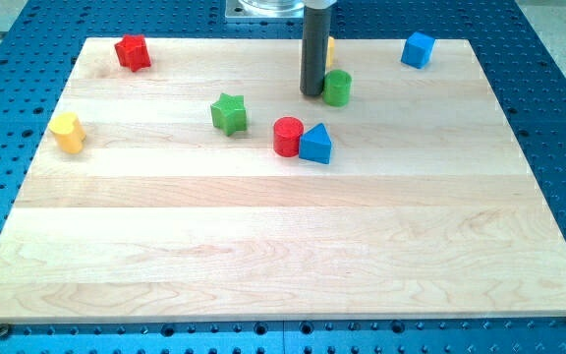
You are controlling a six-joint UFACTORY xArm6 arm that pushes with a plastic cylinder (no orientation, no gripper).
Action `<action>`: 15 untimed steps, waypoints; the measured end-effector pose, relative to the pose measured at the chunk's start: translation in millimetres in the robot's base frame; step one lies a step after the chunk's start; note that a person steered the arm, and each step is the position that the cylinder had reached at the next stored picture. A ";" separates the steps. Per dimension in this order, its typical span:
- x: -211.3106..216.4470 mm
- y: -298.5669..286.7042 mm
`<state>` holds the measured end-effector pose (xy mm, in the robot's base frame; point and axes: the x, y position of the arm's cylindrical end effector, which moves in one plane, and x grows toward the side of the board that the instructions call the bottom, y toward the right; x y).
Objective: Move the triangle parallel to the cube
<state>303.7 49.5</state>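
1. No jaws on this rig, so nothing to call open or closed; just a dark rod. My tip (311,94) sits on the table (263,246) near the view's top, touching or just beside the left side of the green cylinder (337,88).
2. Task thing: blue triangle (315,144), mid-table, a bit right of centre, touching the red cylinder (287,136) on its left.
3. Reference: blue cube (418,49), top right, near the table's top edge, well apart from the triangle.
4. Progress, my read: not started. Tip is above the triangle and not in contact with it; triangle is well below the cube's row and left of its column.
5. Left to do: get the tip to the triangle's side and push it into line with the cube.
6. Room: open table to the triangle's right and below it; lower half is bare. Green cylinder is above it, red cylinder tight on its left, so both could get dragged.
7. Others clear of the path: green star (229,113), yellow block (67,132) at the left edge, red block (133,52) top left, a yellow bit (331,49) mostly hidden behind the rod.
8. Cube is close to the top edge; watch for overshoot there.
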 end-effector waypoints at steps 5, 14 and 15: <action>120.6 44.8; 139.3 4.8; 119.7 10.8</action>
<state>423.4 60.3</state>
